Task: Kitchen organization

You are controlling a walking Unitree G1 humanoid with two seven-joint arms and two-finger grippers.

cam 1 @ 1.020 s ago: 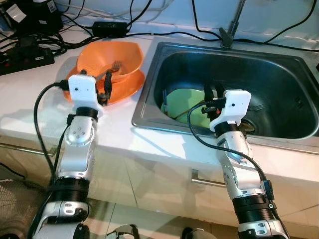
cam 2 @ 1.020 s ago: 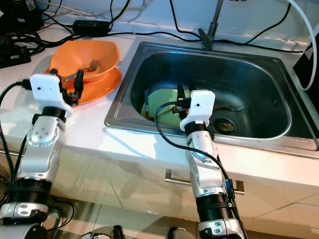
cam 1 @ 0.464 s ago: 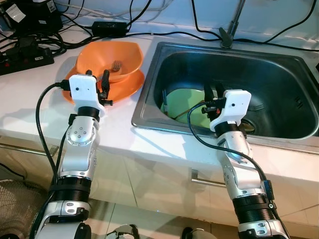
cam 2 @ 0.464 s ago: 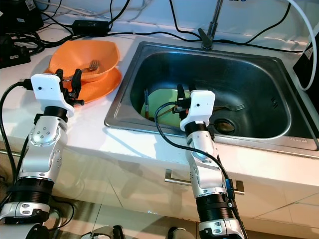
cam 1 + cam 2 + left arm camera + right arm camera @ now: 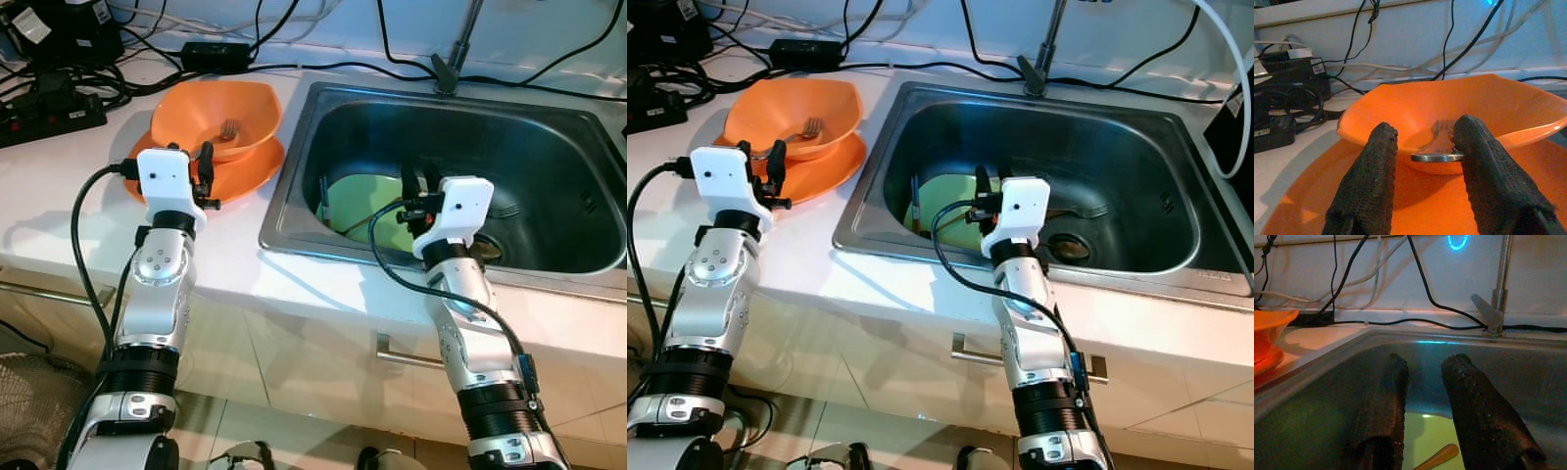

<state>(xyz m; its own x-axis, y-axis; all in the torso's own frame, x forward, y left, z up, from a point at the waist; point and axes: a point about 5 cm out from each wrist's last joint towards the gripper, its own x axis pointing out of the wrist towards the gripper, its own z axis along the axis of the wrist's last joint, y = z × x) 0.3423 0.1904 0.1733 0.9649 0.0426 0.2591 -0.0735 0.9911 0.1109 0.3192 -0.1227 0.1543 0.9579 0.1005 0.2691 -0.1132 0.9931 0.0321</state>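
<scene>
Head stereo pair looks down from above counter front edge; both eyes share steel sink basin (image 5: 549,186) and orange bowl (image 5: 211,113). Left wrist camera close, level with bowl. Right wrist camera low inside sink, facing chrome tap (image 5: 1496,289).

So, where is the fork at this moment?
The fork lies in the orange bowl, which sits on an orange plate on the counter left of the sink, just beyond the left gripper.

Silver jointed arms, white wrist housings, black cables, black textured fingers (image 5: 1371,186).
</scene>
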